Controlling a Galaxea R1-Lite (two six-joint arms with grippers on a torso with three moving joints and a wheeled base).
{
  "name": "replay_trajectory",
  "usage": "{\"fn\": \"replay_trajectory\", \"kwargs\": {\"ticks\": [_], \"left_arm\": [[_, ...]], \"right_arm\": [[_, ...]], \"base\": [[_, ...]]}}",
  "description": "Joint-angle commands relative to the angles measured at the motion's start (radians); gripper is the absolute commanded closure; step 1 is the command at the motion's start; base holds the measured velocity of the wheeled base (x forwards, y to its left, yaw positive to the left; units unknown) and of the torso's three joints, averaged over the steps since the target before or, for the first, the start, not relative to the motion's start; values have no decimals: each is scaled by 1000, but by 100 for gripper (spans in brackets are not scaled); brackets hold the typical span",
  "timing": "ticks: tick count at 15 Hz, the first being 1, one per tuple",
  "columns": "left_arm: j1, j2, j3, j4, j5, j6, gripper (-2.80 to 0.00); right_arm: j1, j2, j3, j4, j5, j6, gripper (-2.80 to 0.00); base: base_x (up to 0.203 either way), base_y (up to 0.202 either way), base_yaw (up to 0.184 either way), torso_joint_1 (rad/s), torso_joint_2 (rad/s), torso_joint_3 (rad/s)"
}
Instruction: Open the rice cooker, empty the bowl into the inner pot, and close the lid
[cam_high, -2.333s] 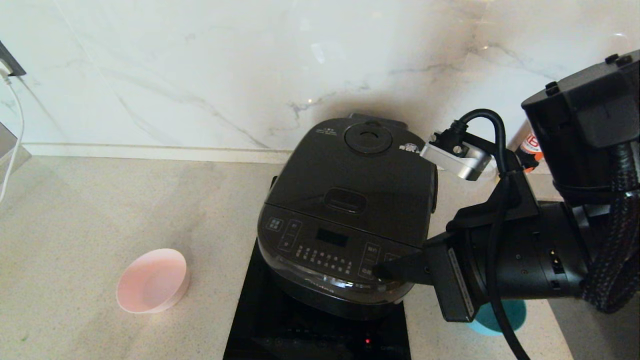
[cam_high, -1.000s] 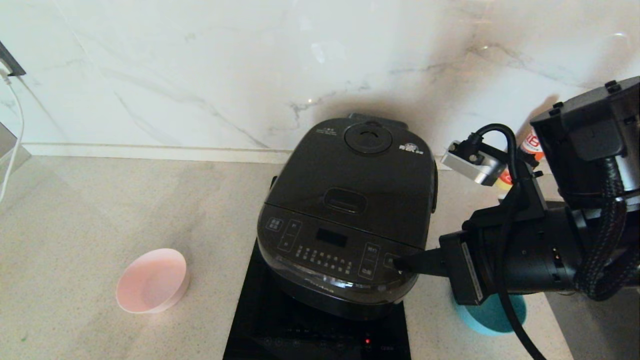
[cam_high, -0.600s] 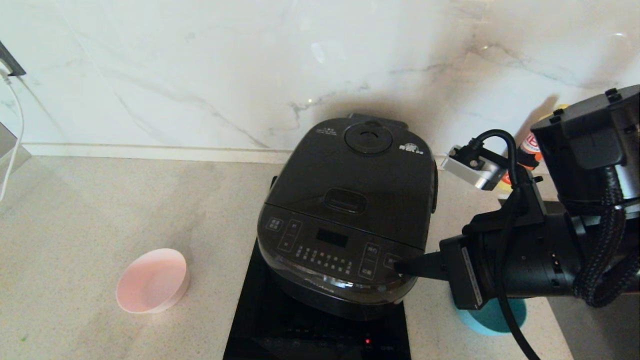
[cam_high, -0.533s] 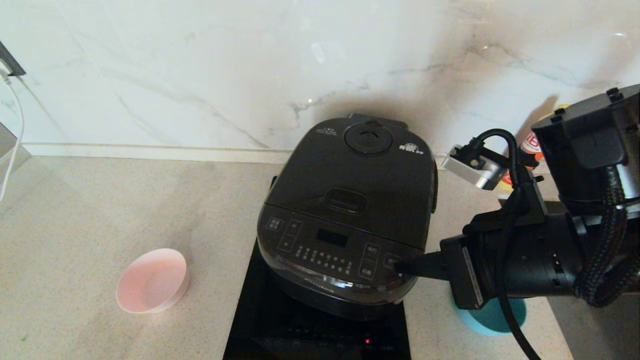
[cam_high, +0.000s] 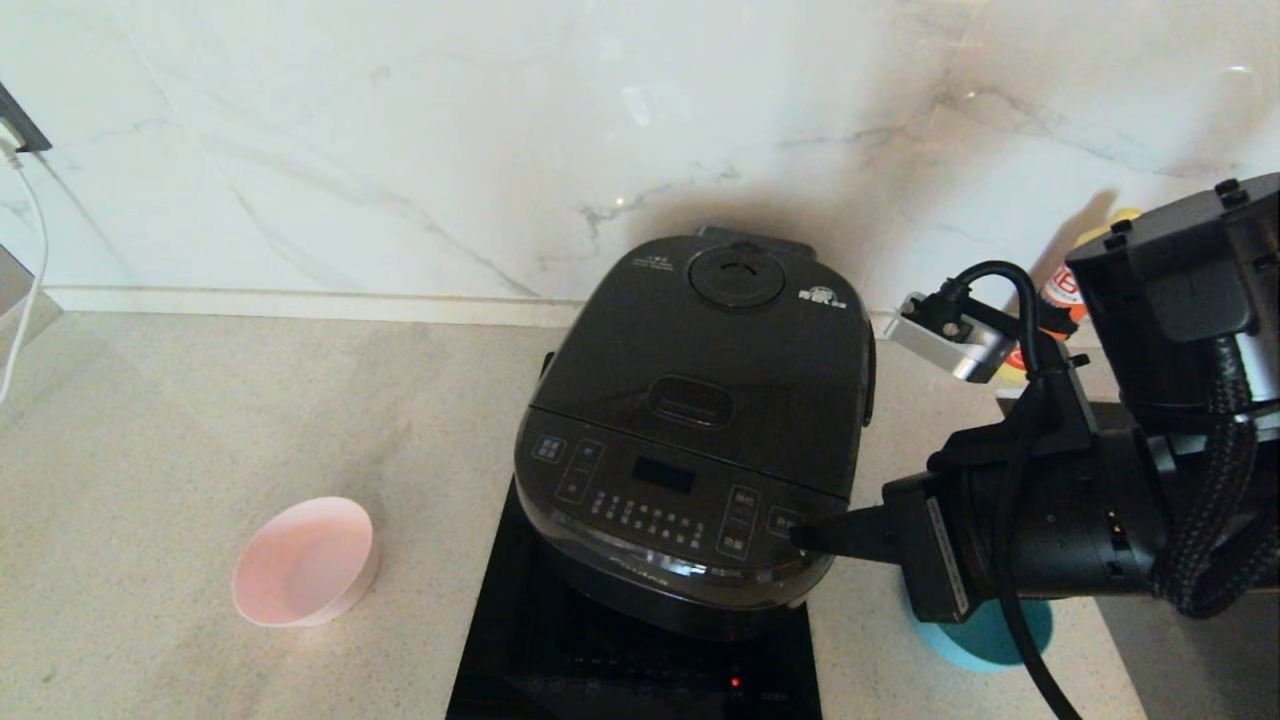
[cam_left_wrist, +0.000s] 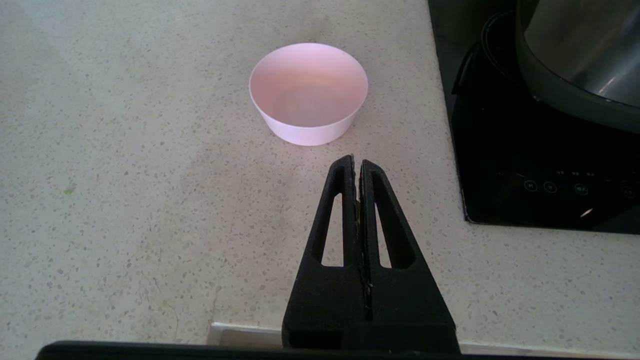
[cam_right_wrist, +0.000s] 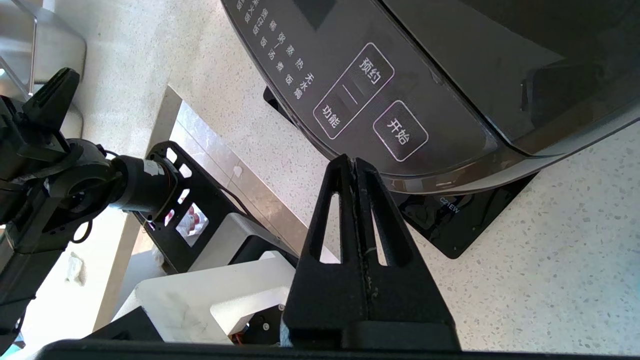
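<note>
The black rice cooker (cam_high: 700, 430) stands on a black hob, its lid (cam_high: 720, 340) shut, so the inner pot is hidden. My right gripper (cam_high: 800, 535) is shut and empty, its tip at the front right corner of the control panel; in the right wrist view (cam_right_wrist: 353, 161) it sits just off the panel's edge (cam_right_wrist: 400, 132). A pink bowl (cam_high: 305, 560) stands on the counter left of the cooker. My left gripper (cam_left_wrist: 356, 162) is shut and empty, just short of that bowl (cam_left_wrist: 308, 92). A teal bowl (cam_high: 985, 635) lies mostly under my right arm.
The black induction hob (cam_high: 560, 650) lies under the cooker, a red light at its front. A bottle (cam_high: 1060, 285) stands at the back right by the marble wall. A white cable (cam_high: 25, 260) hangs at the far left. The counter's front edge (cam_left_wrist: 240, 332) is below my left gripper.
My right gripper moved down and to the right, to the start button at the control panel's right corner, then held still. The cooker, lid and bowls have not moved.
</note>
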Motion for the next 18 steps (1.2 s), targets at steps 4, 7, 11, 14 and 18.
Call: {"fn": "replay_trajectory", "kwargs": {"ticks": [4, 7, 11, 14, 18], "left_arm": [[0, 1, 0, -1, 0, 0, 0], [0, 1, 0, -1, 0, 0, 0], [0, 1, 0, 1, 0, 0, 0], [0, 1, 0, 0, 0, 0, 0], [0, 1, 0, 0, 0, 0, 0]], "right_arm": [[-12, 5, 12, 0, 2, 2, 0], [-14, 12, 18, 1, 4, 1, 0], [-19, 19, 35, -4, 6, 2, 0], [-24, 27, 61, -58, 6, 2, 0], [-24, 37, 73, -66, 6, 3, 0]], "base": [[0, 0, 0, 0, 0, 0], [0, 0, 0, 0, 0, 0], [0, 0, 0, 0, 0, 0], [0, 0, 0, 0, 0, 0], [0, 0, 0, 0, 0, 0]]}}
